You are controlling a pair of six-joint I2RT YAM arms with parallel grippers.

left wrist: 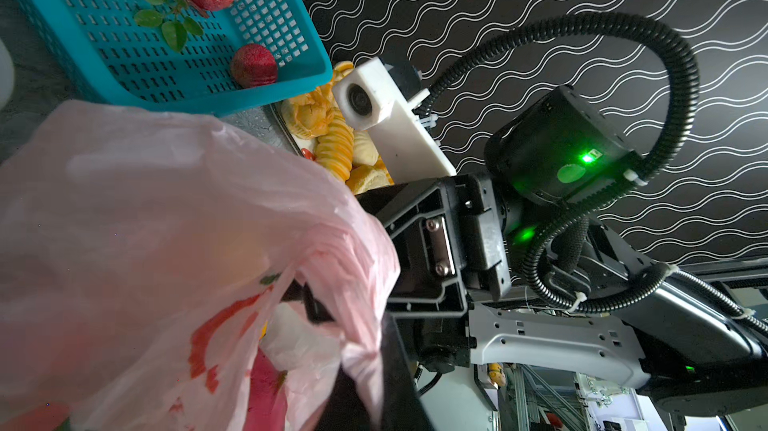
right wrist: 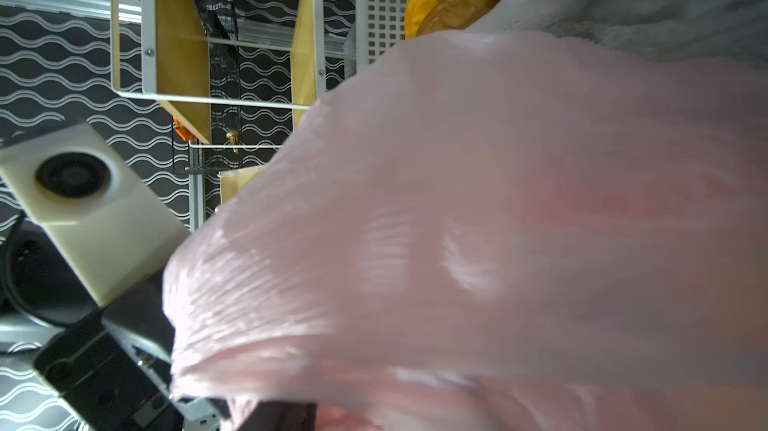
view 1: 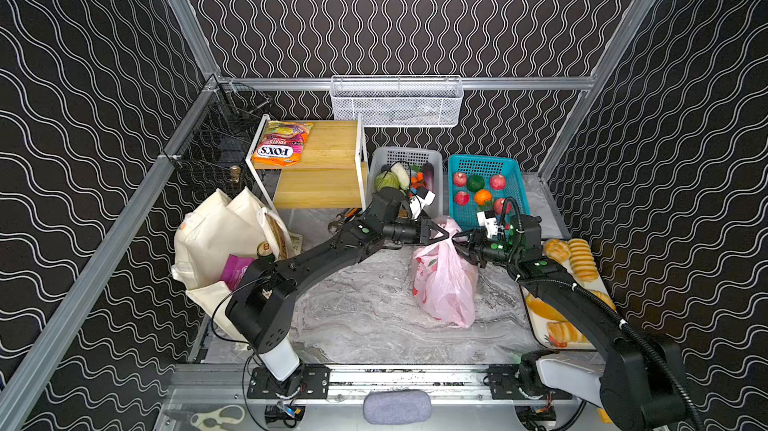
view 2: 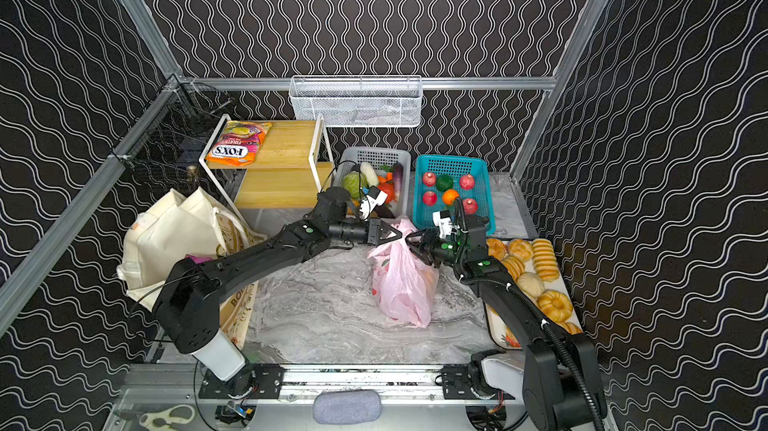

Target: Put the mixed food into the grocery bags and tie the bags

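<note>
Beside the teal plastic basket [view 1: 484,159], we are clenching our left jaws on the thin pink plastic bag [view 1: 446,287] at its top; the right jaws' hold we cannot tell; grey marble surface [view 1: 357,316] is lying open in front.

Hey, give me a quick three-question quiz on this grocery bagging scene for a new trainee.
1. True or false: the orange FOX'S packet lies on the wooden shelf.
2. The left gripper and right gripper meet at the top of which? A a paper sack, B the pink plastic bag, C a cardboard box.
3. Fill in: the purple packet sits in the mouth of the ___ tote.
Key: 1 true; 2 B; 3 cream.
</note>
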